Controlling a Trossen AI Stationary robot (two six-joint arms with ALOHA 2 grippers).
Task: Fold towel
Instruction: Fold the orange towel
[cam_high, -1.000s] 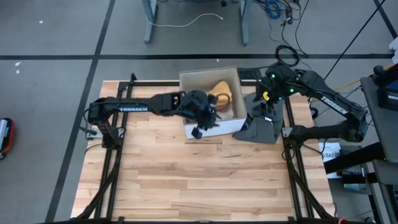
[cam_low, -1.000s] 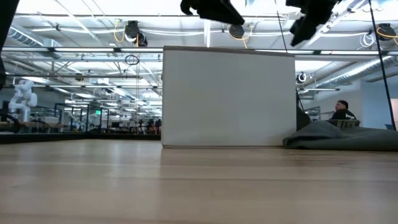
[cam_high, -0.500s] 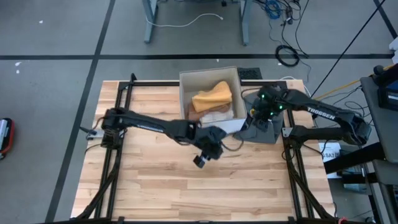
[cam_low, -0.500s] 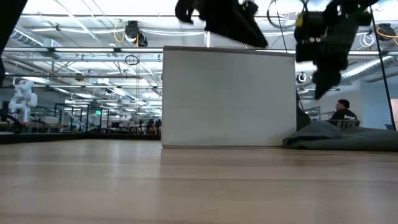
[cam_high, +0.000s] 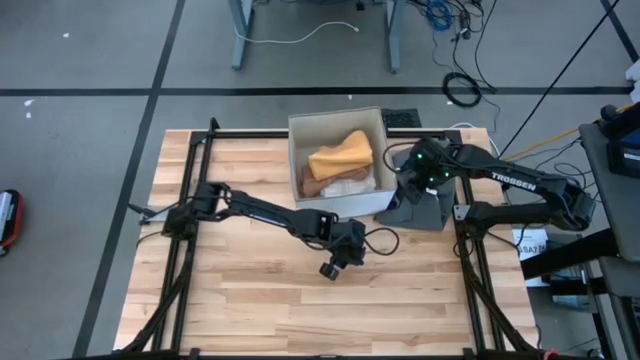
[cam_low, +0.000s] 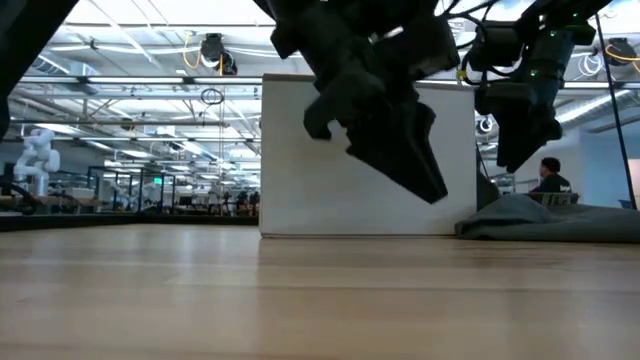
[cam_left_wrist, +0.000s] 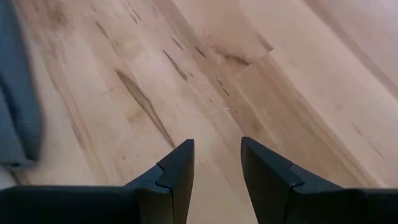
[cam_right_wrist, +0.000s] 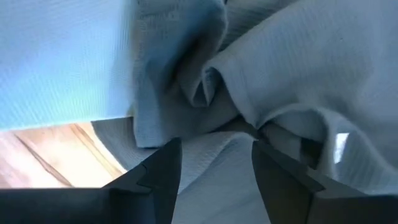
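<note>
A crumpled grey towel (cam_high: 422, 210) lies on the table at the right of a white box (cam_high: 293, 150); it also shows in the low view (cam_low: 550, 218) and the left wrist view (cam_left_wrist: 15, 93). My right gripper (cam_high: 418, 185) hangs open just above the towel (cam_right_wrist: 280, 74), fingers pointing down, next to the box wall (cam_right_wrist: 56, 56). In the low view my right gripper (cam_low: 510, 160) stands clear of the towel. My left gripper (cam_high: 332, 268) is open and empty over bare wood (cam_left_wrist: 217, 143) in front of the box, slanting down in the low view (cam_low: 430, 185).
The white box holds an orange-yellow cloth (cam_high: 342, 155) on top of white and brown cloths. Black frame rails (cam_high: 185, 260) run along the table's left and right sides. Bare wood lies toward the near edge. A person (cam_low: 548, 178) sits in the room beyond.
My left gripper has left the box's near wall and gone toward the table's near edge and down, now low over bare wood. My right gripper has come down from above the box's right side toward the grey towel. The towel has not moved.
</note>
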